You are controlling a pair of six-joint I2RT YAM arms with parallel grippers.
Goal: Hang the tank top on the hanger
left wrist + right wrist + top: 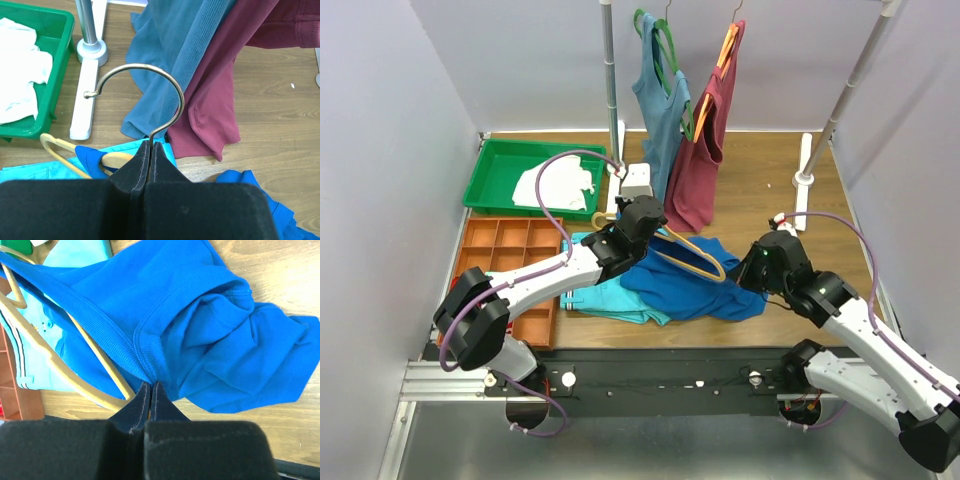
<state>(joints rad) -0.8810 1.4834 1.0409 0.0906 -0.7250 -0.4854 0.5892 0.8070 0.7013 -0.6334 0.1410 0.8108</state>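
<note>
"On the table (770, 190), where is the tank top (695, 288) lying?"

"Crumpled at the middle, partly over the turquoise garment (610, 297) — we are pinching its ribbed edge with our right gripper (150, 390), fingers closed on the cloth. We are touching the hanger (56, 367) against it, our left gripper (150, 150) clamping the metal hook's stem — jaws tight."

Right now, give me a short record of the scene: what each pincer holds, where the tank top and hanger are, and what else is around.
Left pincer: shut on the hanger's metal hook stem
Right pincer: shut on the tank top's ribbed edge
Tank top: partly crumpled on the table, one strap over one end of the raised hanger
Hanging behind: grey-blue top, maroon top
Far left: green tray holding white cloth
</note>
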